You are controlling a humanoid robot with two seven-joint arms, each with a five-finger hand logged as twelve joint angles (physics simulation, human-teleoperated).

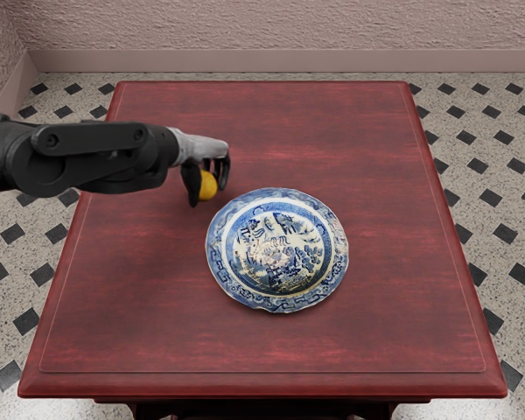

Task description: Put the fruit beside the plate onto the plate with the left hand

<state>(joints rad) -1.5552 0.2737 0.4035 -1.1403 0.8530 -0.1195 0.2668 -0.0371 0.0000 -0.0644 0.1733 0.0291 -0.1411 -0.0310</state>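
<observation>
A blue-and-white patterned plate lies near the middle of the red wooden table. A small yellow-orange fruit shows just beyond the plate's upper-left rim. My left hand comes in from the left on a dark arm, and its black fingers curl around the fruit on both sides. Whether the fruit rests on the table or is lifted off it is unclear. The plate has nothing on it.
The table has a raised rim along its edges. Around it lies a tiled floor with black diamonds, and a wall runs along the back.
</observation>
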